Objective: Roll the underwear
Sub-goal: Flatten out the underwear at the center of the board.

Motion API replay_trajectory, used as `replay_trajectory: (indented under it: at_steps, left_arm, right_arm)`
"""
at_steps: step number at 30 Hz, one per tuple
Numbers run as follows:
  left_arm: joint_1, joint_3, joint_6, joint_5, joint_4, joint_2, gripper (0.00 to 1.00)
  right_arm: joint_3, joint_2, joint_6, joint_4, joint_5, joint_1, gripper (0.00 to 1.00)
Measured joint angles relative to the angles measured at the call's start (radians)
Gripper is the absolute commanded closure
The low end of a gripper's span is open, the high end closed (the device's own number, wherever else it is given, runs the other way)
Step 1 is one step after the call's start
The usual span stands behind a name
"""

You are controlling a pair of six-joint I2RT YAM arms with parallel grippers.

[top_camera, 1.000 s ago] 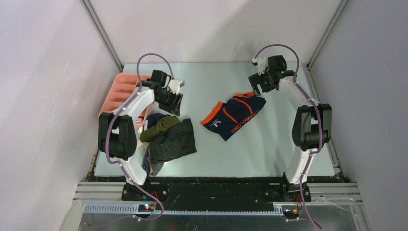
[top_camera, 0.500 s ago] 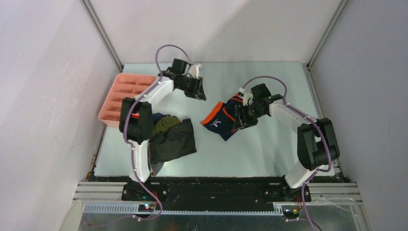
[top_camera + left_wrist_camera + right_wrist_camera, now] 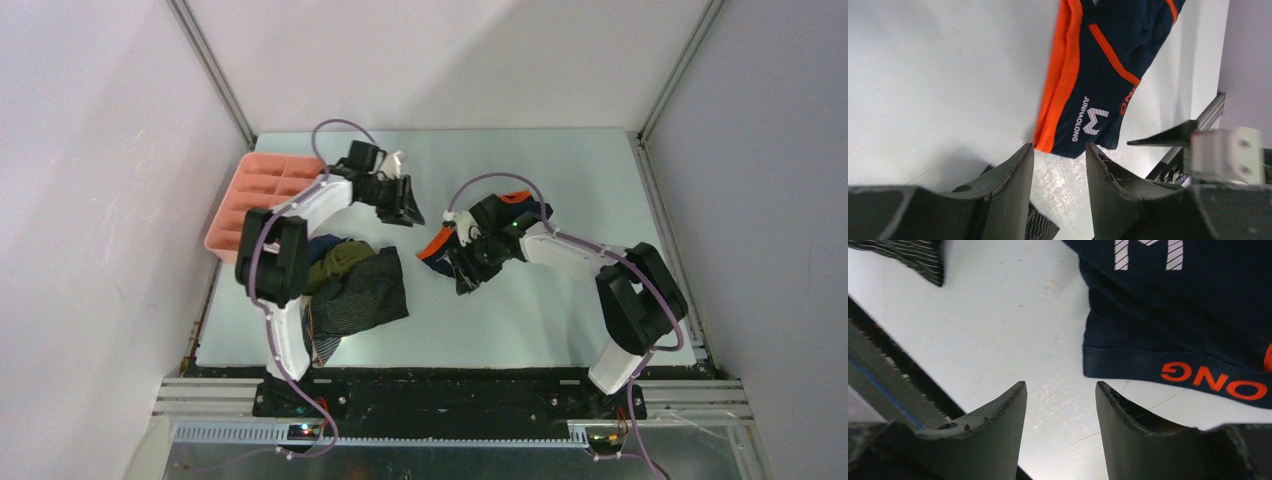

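Top cam: overhead, from near edge, whole table (image 3: 560, 310). Wrist cams: close, aimed at surface; all share navy briefs (image 3: 1128, 30).

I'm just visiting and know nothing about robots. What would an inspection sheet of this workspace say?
Surface: pale grey table, smooth.
Job's things: navy underwear with orange bands lies mid-table; olive green pair and dark grey striped pair heaped at the near left.
Clutter: pink tray at the far left.
Grippers: left claw open, empty, beside the orange waistband; right claw open, empty, at the navy hem.
Cables: purple cable on the left, another on the right, both looping free.
Surroundings: plain walls on three sides.
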Motion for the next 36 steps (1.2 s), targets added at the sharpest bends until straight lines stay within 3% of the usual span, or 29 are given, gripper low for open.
replay_trajectory:
  at_steps: [5,9,11,12,14,19,24,26,28,31,33,34,36]
  left_arm:
    - [0.106,-0.031,-0.008,-0.013,0.004,-0.104,0.52]
    - [0.144,-0.034,-0.019,-0.013,0.013,-0.141,0.52]
    - [0.144,-0.034,-0.026,-0.012,0.016,-0.143,0.52]
    - [0.144,-0.037,-0.028,-0.01,0.019,-0.143,0.52]
    - [0.143,-0.042,-0.035,-0.008,0.021,-0.143,0.52]
    - [0.143,-0.04,-0.045,-0.002,0.024,-0.139,0.53]
    - [0.132,0.034,-0.04,-0.002,0.023,-0.09,0.53]
    - [0.12,0.09,-0.03,-0.005,0.022,-0.056,0.52]
    - [0.101,0.142,-0.021,-0.006,0.024,-0.027,0.51]
    - [0.057,0.21,-0.014,-0.007,0.025,0.016,0.47]
    - [0.017,0.267,-0.013,-0.005,0.032,0.058,0.44]
    - [-0.003,0.291,-0.014,-0.005,0.039,0.079,0.43]
    - [-0.05,0.349,-0.021,0.008,0.068,0.132,0.4]
  right_arm:
    - [0.034,0.085,-0.056,0.002,0.071,0.029,0.44]
    - [0.044,0.122,-0.095,0.002,0.116,0.057,0.5]
    - [0.047,0.136,-0.117,0.001,0.134,0.067,0.65]
    - [0.051,0.138,-0.136,0.0,0.14,0.07,0.84]
    - [0.055,0.146,-0.181,0.001,0.144,0.075,1.0]
    - [0.007,0.101,-0.348,-0.035,0.148,0.069,1.0]
    - [-0.224,-0.191,-0.599,-0.255,0.169,-0.037,1.0]
    - [-0.296,-0.343,-0.689,-0.338,0.222,-0.174,0.78]
    - [-0.306,-0.423,-0.733,-0.384,0.267,-0.33,0.45]
    - [-0.238,-0.422,-0.716,-0.429,0.293,-0.509,0.35]
    - [-0.153,-0.381,-0.641,-0.464,0.267,-0.589,0.31]
    - [-0.108,-0.357,-0.588,-0.477,0.239,-0.623,0.23]
    - [-0.05,-0.323,-0.479,-0.48,0.177,-0.687,0.17]
